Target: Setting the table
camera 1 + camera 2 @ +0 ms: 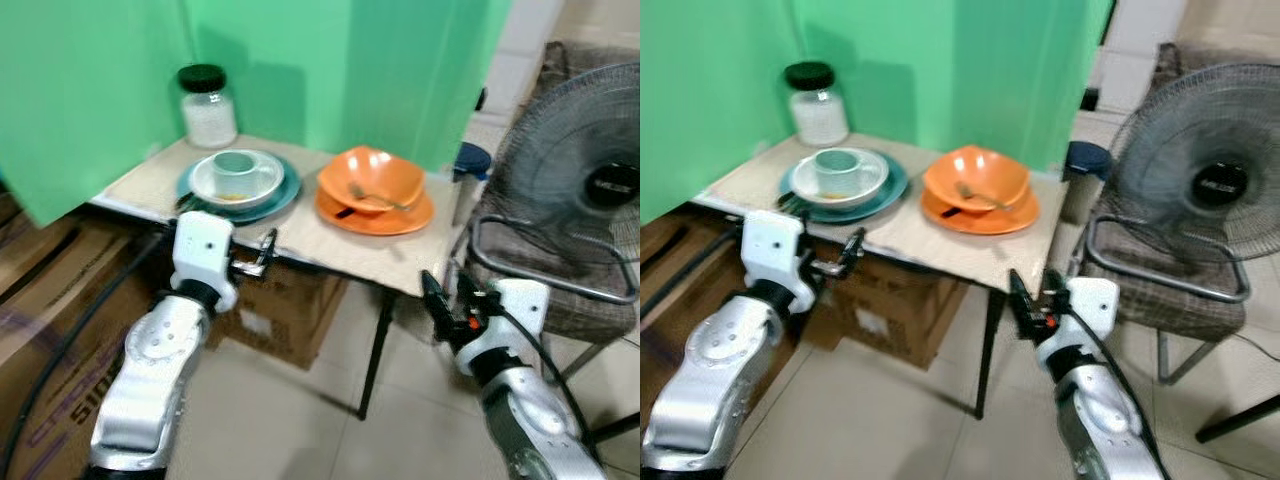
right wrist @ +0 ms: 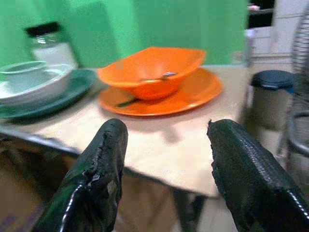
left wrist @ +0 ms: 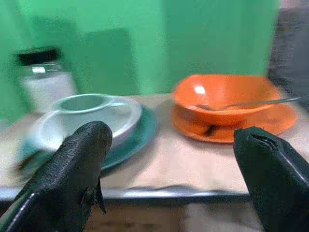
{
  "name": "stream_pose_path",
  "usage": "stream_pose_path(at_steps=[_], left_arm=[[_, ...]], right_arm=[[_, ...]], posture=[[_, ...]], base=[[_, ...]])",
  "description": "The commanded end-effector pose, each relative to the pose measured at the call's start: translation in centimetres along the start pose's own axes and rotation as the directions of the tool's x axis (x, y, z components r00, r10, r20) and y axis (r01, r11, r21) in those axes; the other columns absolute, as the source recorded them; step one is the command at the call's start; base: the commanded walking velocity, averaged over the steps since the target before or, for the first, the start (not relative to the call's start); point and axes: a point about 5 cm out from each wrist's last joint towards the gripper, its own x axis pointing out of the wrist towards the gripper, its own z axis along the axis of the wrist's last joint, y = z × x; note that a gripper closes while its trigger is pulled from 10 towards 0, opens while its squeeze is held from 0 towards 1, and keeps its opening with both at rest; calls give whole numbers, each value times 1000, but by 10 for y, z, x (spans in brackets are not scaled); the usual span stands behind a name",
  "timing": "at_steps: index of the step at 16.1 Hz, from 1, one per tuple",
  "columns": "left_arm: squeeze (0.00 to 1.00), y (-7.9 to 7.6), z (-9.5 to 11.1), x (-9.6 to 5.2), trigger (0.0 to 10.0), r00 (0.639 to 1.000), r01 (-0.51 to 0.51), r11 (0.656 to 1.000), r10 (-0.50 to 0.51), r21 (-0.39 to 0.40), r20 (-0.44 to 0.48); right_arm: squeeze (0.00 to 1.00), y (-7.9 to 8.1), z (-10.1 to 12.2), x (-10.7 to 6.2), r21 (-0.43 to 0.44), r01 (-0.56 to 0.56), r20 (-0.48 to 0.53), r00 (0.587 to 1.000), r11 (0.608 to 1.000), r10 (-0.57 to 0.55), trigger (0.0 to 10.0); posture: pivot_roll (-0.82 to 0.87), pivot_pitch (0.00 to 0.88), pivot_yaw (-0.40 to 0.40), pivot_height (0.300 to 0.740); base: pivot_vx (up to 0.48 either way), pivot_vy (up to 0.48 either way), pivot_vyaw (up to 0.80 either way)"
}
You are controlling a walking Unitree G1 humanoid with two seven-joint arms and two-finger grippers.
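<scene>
Flanking table, fan, cardboard box, jar, both tools spread, empty.

Orange bowl on orange plate; white bowl holding pale green cup on teal plate; black-lidded clear jar; green backdrop; beige tabletop; dark grey fan.

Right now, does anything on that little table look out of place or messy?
Nothing spilled or broken. The orange bowl sits tilted on its orange plate, over a dark utensil, with a fork inside.
</scene>
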Motion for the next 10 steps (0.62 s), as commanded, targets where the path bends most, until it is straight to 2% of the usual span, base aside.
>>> stream_pose_path(at_steps=[1, 10], left_arm=[[0, 1, -1, 0, 10000, 1000, 6, 1000, -6, 8, -8], [0, 1, 0, -2, 10000, 1000, 10, 1000, -10, 14, -9]], right_arm=[[0, 0, 5, 2, 1, -2, 20, 1000, 1000, 2, 10000], [0, -2, 10, 7, -12, -16, 28, 999, 1000, 16, 10000]], posture=[[53, 0, 4, 740], [63, 0, -7, 740]], base=[[300, 0, 0], [293, 0, 0]])
